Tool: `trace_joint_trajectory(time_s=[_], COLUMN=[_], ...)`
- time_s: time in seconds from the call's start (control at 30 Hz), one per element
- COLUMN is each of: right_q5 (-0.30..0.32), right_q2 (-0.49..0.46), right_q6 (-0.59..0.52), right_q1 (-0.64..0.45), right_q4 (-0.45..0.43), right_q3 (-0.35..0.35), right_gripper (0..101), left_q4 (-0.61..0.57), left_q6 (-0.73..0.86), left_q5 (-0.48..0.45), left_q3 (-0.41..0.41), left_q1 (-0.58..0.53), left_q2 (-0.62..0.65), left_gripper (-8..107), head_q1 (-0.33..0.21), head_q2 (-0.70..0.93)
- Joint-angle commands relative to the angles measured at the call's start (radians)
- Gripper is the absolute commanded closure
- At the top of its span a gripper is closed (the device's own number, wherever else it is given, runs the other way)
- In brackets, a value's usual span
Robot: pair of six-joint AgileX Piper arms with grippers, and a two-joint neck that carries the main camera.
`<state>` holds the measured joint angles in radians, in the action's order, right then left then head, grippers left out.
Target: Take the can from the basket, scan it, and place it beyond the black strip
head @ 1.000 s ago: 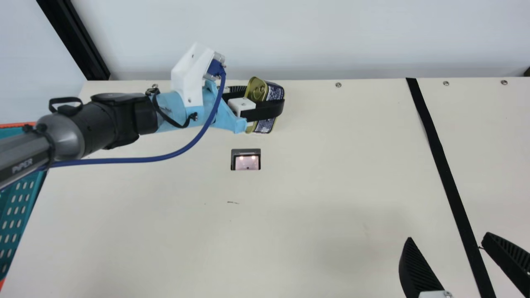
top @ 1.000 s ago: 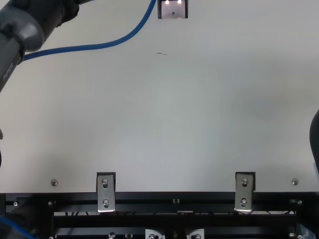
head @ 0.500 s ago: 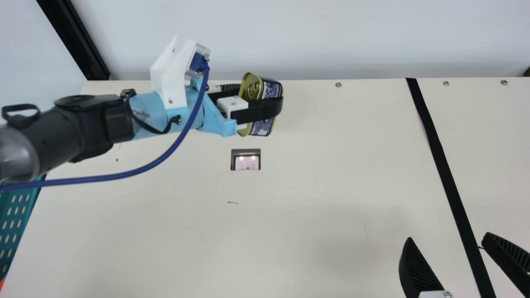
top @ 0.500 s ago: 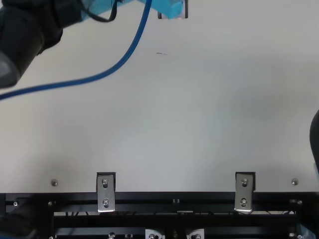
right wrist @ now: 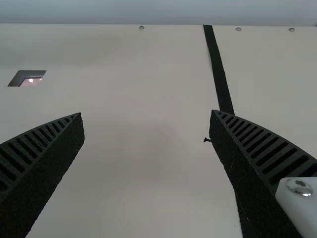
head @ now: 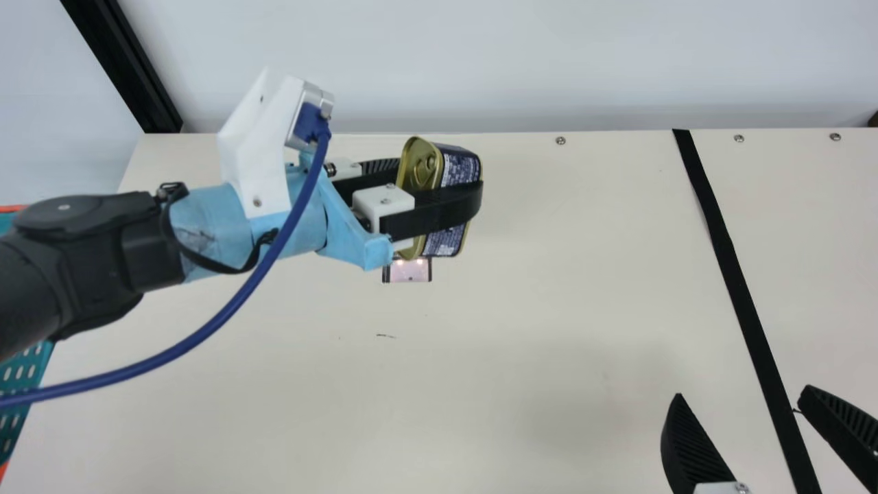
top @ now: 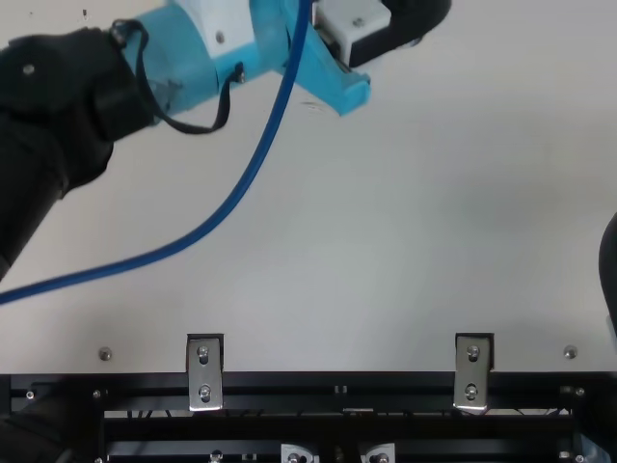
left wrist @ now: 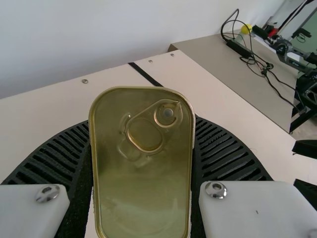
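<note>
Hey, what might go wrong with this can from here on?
The can is held only by its sides in the left gripper, so it might slip. Its printed wrap may not face the scanner window squarely, so the scan could miss. The right gripper, open near the black strip, might obstruct placing.

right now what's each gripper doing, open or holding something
Left gripper: closed on the gold and dark-blue rounded rectangular metal can.
Right gripper: open, nothing between its fingers.
</note>
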<state>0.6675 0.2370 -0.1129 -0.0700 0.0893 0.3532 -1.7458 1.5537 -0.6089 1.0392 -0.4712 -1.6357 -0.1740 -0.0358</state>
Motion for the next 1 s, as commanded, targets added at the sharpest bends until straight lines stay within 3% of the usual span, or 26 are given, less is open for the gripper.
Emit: trace_joint_trajectory(time_s=[0.0,0.6,0.97], right_q5=[0.0,-0.003,-0.064], right_q2=[0.0,0.006,0.115], right_q6=[0.0,-0.003,-0.023], right_q1=[0.0,0.01,0.091], right_q4=[0.0,0.003,0.097], right_q3=[0.0,0.004,0.057], right_gripper=[0,0,0], left_q4=[0.001,-0.002,-0.002], left_q6=[-0.014,-0.063,-0.063], left_q5=[0.012,0.049,0.049], left_q3=[-0.009,-0.023,-0.023], left_q1=[-0.016,-0.082,-0.082], left_q2=[0.013,0.026,0.026], left_gripper=[89,89,89], head_q1=[-0.01,-0.01,-0.01], head_q2=[0.0,0.0,0.0])
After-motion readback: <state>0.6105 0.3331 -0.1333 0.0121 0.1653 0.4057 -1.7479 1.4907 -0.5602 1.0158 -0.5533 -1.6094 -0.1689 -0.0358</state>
